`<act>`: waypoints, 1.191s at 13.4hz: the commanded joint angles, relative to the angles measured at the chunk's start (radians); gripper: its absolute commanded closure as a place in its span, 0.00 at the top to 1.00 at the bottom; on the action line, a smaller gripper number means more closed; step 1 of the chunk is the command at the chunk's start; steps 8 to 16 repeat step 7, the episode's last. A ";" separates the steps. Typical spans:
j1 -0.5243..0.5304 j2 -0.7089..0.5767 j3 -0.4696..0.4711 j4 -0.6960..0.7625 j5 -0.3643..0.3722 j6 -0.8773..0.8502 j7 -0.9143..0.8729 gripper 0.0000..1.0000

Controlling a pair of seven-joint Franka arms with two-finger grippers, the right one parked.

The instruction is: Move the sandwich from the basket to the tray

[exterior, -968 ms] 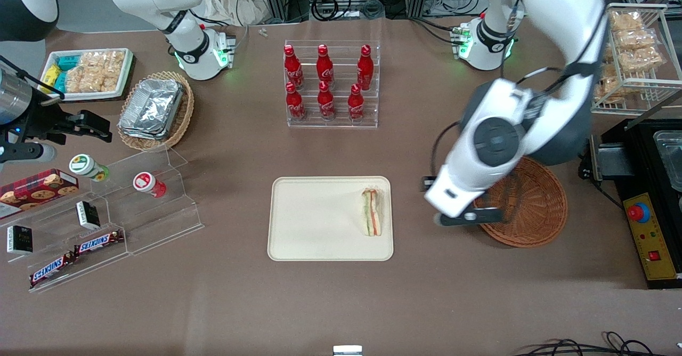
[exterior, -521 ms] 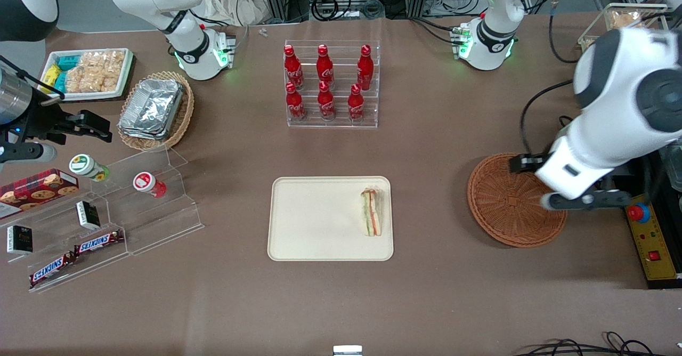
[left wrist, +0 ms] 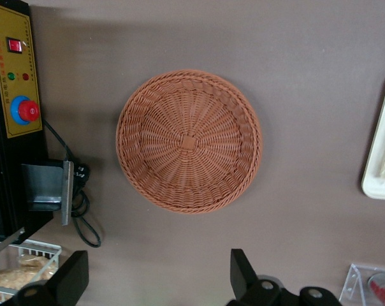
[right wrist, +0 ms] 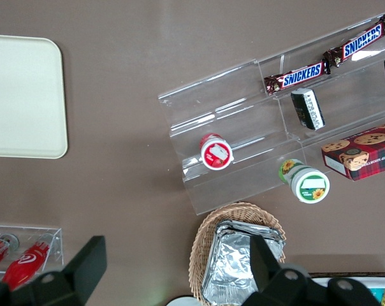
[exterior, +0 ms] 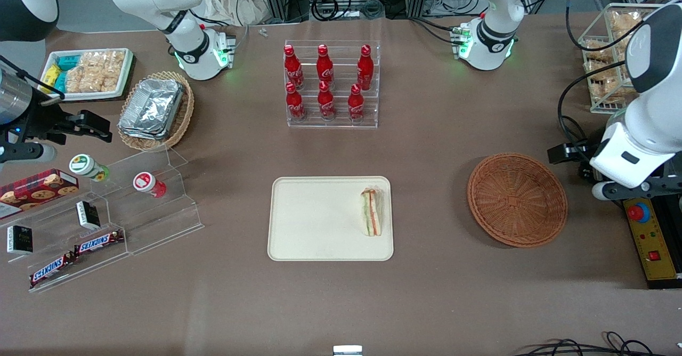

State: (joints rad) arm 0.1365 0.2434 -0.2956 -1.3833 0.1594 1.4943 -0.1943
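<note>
The tool (left wrist: 157, 284) hangs high above the table (exterior: 426, 292), at the working arm's end, with its two fingers (left wrist: 243, 274) spread wide and nothing between them. In the front view the tool's body (exterior: 626, 172) sits past the basket's outer rim, over the black control box (exterior: 647, 233) with the red button (exterior: 638, 213).

Looking down from the wrist, the basket (left wrist: 188, 140) lies below the spread fingers and is bare: only its woven floor shows, no wrapped food in it. The front view agrees, with the basket (exterior: 517, 200) empty, near the table's working-arm end and about midway between the front edge and the edge where the arm bases stand.

The sandwich (exterior: 371, 212) is on the tray (exterior: 314, 223), standing on its edge close to the tray's short rim that faces the basket, with its green and orange-red layers showing. The tray sits near the middle of the table, toward the front edge. A corner of the tray (left wrist: 378, 166) just shows in the wrist view, with part of the sandwich on it.

So the sandwich is well apart from the tool, with the whole basket between them. By my reading the move is done: basket emptied, sandwich resting inside the rim, tool free. Nothing seems left but for the arm to come to rest.
</note>
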 commanded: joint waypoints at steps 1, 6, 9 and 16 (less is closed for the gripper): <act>0.064 -0.058 -0.007 -0.045 -0.014 -0.016 0.093 1.00; -0.041 -0.084 0.214 -0.048 -0.100 -0.026 0.188 1.00; -0.041 -0.085 0.214 -0.055 -0.100 -0.025 0.188 1.00; -0.041 -0.085 0.214 -0.055 -0.100 -0.025 0.188 1.00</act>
